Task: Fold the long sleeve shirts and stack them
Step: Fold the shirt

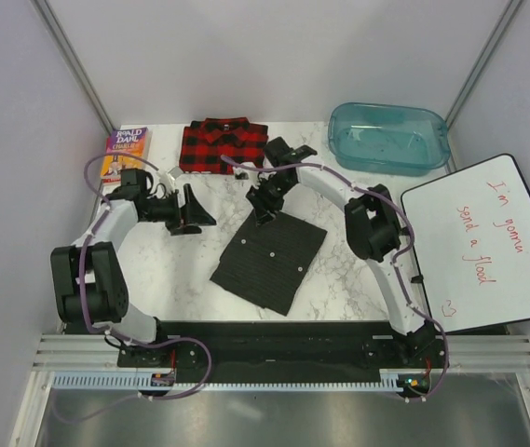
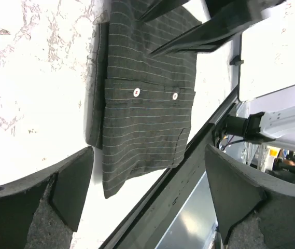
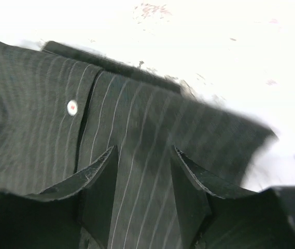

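The charcoal pinstriped shirt (image 1: 269, 261) lies folded into a flat rectangle near the middle of the marble bench (image 1: 176, 270). It is turned at an angle, with one corner pointing toward the arm bases, and its small pale buttons (image 2: 136, 92) face up. The plaid shirt (image 1: 223, 144) sits folded at the far edge of the bench, apart from the charcoal one and not stacked with it. A colourful book (image 1: 127, 152) lies just to its left. A clear teal bin (image 1: 387, 137) stands at the far right, and a whiteboard (image 1: 483, 242) with red handwriting rests along the right side. The left fingers (image 1: 197, 212) hang over bare marble to the left of the charcoal shirt. In the left wrist view they stand wide apart with nothing between them (image 2: 64, 192), and the shirt is spread out beyond them (image 2: 142, 119). The right fingers (image 1: 263, 212) are poised over the far corner of the charcoal shirt. In the right wrist view they are partly apart (image 3: 100, 179), and the striped fabric (image 3: 152, 129) lies flat and unpinched in the gap.
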Controlling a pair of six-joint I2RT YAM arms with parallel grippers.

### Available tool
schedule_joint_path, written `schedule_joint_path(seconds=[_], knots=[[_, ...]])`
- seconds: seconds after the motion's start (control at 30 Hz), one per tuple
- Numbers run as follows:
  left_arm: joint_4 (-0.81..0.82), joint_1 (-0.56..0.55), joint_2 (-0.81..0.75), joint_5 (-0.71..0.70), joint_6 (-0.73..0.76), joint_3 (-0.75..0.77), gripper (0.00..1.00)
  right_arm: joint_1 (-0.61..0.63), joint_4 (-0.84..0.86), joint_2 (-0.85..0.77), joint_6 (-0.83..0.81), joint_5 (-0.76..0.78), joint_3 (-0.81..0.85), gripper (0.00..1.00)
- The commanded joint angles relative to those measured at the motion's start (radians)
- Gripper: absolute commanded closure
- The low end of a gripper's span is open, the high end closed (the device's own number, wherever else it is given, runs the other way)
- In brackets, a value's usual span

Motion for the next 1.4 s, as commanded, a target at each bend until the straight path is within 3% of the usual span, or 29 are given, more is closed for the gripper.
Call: schedule_joint_path(seconds=[0.0,0.13,0.33,0.67,0.87,1.1,1.37], knots=[[0.046,-0.029,0.094,0.003,-0.007,0.000,0.05,-0.069,0.022,-0.193,0.043,-0.089,-0.034,0.48],[0.037,-0.050,0.275,-0.035,0.066,0.085,0.12,-0.062,-0.054,-0.268,0.077,-0.106,-0.210,0.53],[0.043,-0.135,0.371,-0.087,0.128,0.142,0.21,-0.059,-0.079,-0.299,0.084,-0.071,-0.428,0.60],[0.083,-0.274,0.446,-0.200,0.072,0.167,0.39,-0.111,-0.022,-0.109,0.026,0.221,-0.341,0.68],[0.109,-0.276,0.496,-0.178,-0.044,0.187,0.43,-0.112,-0.035,-0.109,-0.024,0.241,-0.330,0.68],[0.205,-0.279,0.541,-0.115,-0.185,0.178,0.39,-0.112,-0.045,-0.115,-0.035,0.233,-0.330,0.69],[0.282,-0.297,0.567,-0.098,-0.256,0.187,0.43,-0.112,-0.050,-0.109,-0.034,0.227,-0.326,0.69]])
